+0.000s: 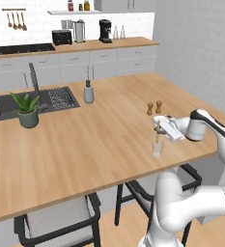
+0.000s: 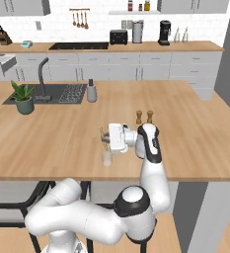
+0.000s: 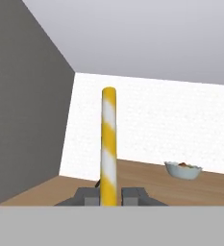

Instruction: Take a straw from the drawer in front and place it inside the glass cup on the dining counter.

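Observation:
My gripper [image 1: 159, 129] reaches sideways over the near edge of the light-wood dining counter [image 1: 85, 144], shut on the straw [image 1: 158, 131]. The straw stands upright, right above the small clear glass cup [image 1: 158, 149]. Its lower end is at the cup's rim; whether it dips inside I cannot tell. From the right base view, the gripper [image 2: 105, 139] holds the straw [image 2: 103, 135] over the glass cup [image 2: 106, 158]. The hand view shows the straw [image 3: 108, 144] striped yellow and white, rising between the fingertips [image 3: 88, 196]. An open drawer [image 2: 3, 62] juts from the back cabinets, far left.
Two brown shakers [image 1: 154, 108] stand just beyond the cup. A grey soap bottle [image 1: 88, 92], a potted plant [image 1: 28, 111] and the dark sink [image 1: 7, 107] are at the counter's far left. Black-framed stools [image 1: 61, 219] sit under the near edge. A white bowl [image 3: 183, 170] rests on a wood surface.

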Motion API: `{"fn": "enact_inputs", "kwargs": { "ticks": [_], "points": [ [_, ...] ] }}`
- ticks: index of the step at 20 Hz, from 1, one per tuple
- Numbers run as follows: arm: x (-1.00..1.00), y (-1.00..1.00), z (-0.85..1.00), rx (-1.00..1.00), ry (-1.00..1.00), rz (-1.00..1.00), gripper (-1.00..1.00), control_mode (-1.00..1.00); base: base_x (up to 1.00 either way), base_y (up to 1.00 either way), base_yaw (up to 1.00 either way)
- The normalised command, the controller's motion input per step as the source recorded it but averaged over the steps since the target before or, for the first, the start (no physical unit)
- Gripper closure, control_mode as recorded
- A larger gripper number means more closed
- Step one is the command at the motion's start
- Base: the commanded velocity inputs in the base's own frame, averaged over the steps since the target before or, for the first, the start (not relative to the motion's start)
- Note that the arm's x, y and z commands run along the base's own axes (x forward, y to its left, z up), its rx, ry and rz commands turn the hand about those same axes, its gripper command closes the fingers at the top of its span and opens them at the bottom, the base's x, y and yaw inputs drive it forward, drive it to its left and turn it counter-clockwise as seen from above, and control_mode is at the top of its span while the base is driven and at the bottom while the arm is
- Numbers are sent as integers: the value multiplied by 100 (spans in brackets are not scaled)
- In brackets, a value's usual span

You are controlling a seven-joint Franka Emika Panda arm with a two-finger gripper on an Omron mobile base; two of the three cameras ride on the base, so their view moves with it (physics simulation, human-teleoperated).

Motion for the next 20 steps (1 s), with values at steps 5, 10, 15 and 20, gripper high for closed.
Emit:
{"fn": "enact_inputs", "kwargs": {
  "ticks": [5, 10, 15, 20],
  "points": [
    [7, -14, -12, 1, 1, 0, 100, -100, 0, 0, 0],
    [11, -2, -15, 0, 2, 0, 100, -100, 0, 0, 0],
    [-12, 4, -9, 0, 0, 1, 100, -100, 0, 0, 0],
    [-30, 20, -22, 0, 0, 2, 100, -100, 0, 0, 0]
  ]
}}
